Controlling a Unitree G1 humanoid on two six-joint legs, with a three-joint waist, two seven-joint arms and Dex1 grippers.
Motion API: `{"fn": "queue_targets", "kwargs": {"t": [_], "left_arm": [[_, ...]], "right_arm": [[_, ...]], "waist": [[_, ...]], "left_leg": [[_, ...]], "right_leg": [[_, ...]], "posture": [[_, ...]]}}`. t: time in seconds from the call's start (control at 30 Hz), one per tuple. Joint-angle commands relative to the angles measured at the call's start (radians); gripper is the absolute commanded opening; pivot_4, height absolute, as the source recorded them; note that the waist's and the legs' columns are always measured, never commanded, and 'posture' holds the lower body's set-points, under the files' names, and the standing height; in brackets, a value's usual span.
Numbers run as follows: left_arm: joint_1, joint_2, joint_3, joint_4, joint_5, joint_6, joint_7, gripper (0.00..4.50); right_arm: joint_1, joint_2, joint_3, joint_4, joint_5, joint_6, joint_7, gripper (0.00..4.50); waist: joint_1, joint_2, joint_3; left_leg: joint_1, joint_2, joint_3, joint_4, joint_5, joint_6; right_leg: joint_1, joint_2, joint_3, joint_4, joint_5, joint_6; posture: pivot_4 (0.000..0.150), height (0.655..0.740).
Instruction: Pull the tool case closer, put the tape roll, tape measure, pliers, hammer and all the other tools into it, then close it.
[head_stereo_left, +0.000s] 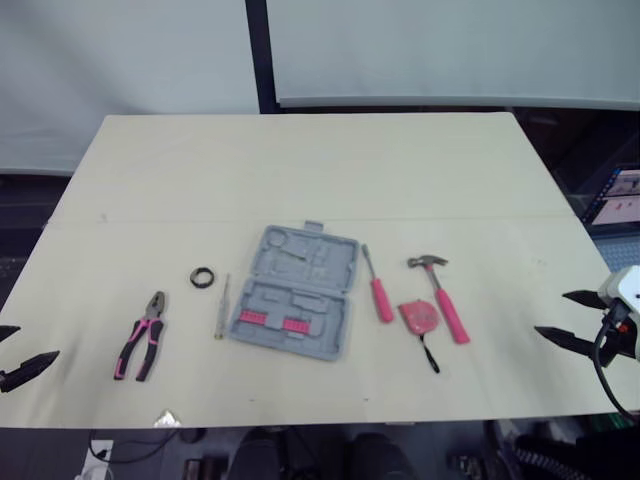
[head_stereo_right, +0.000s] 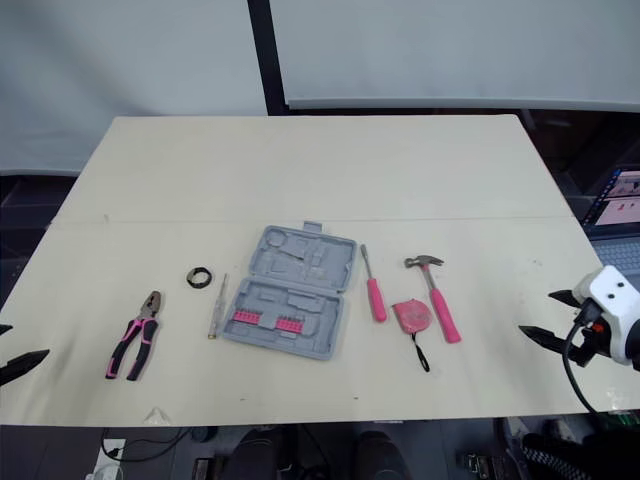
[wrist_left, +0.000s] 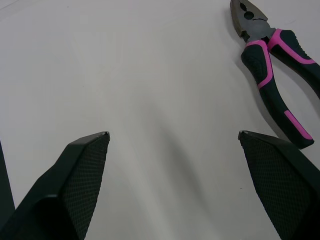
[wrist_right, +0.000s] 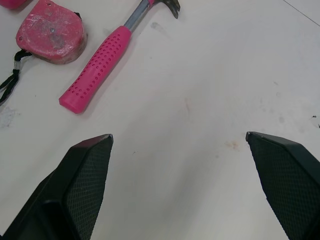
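Fingers (wrist_left: 82, 170) of left gripper (wrist_left: 172, 135) spread wide, nothing betw. them. Right gripper (wrist_right: 178, 135) likewise wide, empty. Both hover over bare table (head_stereo_left: 300, 170): L by the near-left corner, R at the right margin. Neither touches a tool.

Tool case (head_stereo_left: 295, 292) lies open & flat mid-table, lid half away from robot, tray half nearer, slightly skewed. Pink bit strip (head_stereo_left: 272, 322) sits in tray; other recesses look empty. Case not pulled in yet by my read, so step 1 is pending.

Layout: tools fan out either side of case, none touching it.
- L side: pliers (head_stereo_left: 151, 322) furthest out, handles toward near edge; tape roll (head_stereo_left: 195, 278); slim probe-type driver (head_stereo_left: 222, 306) just beside case.
- R side: pink screwdriver (head_stereo_left: 377, 287) just beside case; tape measure (head_stereo_left: 419, 317); hammer (head_stereo_left: 449, 312) w/ head away, handle toward robot.

Prob. split so each arm works its own side. Handles pointing in suit a grab from the near edge.

Room: bare strip betw. case & near edge, enough to slide case toward robot w/o hitting anything, I judge. Far half of table open.

Watch: tape measure lanyard (head_stereo_left: 429, 353) trails toward near edge. Probe lies close along case's L side and screwdriver close on R, so a skewed pull could nudge either. Per wrist views, pliers lie near L gripper and hammer handle near R gripper.
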Motion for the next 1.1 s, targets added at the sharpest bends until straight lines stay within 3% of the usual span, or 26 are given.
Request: {"fn": "queue_targets", "kwargs": {"t": [0.03, 1.1], "left_arm": [[-0.020, 0.019, 0.000, 0.025, 0.005, -0.027, -0.004, 4.45], [-0.069, -0.001, -0.044, -0.086, -0.009, 0.043, -0.001, 4.45]], "right_arm": [[0.009, 0.009, -0.039, -0.031, 0.014, 0.002, -0.014, 4.50], [0.017, 0.050, -0.043, -0.074, 0.017, 0.008, -0.060, 4.50]], "waist": [[0.001, 0.000, 0.000], [0.004, 0.000, 0.000]], "left_leg": [[0.000, 0.000, 0.000, 0.000, 0.000, 0.000], [0.000, 0.000, 0.000, 0.002, 0.000, 0.000]], "right_leg": [[0.000, 0.000, 0.000, 0.000, 0.000, 0.000], [0.000, 0.000, 0.000, 0.001, 0.000, 0.000]], "posture": [[0.150, 0.7400], [0.150, 0.7400]]}}
